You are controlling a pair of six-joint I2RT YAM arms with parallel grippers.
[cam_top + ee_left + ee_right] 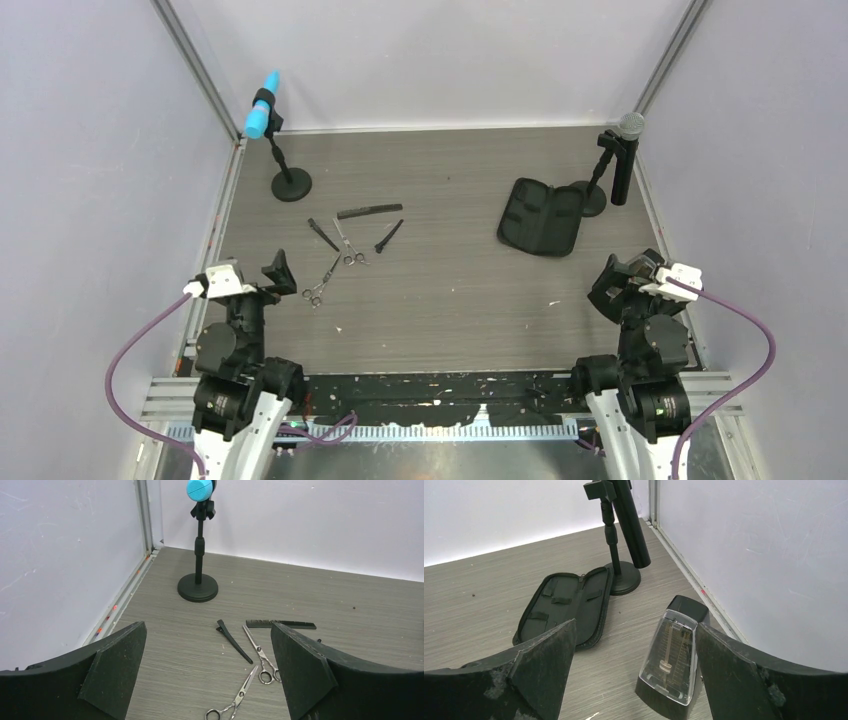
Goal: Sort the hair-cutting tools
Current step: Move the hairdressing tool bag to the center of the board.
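Hair-cutting tools (347, 245): nothing sorted yet.
All lie loose ahead of the left gripper (268, 283); case (542, 215) open before the right gripper (620, 280); both spread wide, empty.

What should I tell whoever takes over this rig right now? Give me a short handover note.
Left end effector: open, empty, just short of the tools.
Right end effector: open, empty, facing the open zip case.
Tools: far scissors, near scissors, comb, left clip, right clip, all loose on the table, left of centre.
Done: nothing sorted yet; the case looks empty.
Left: all five tools.
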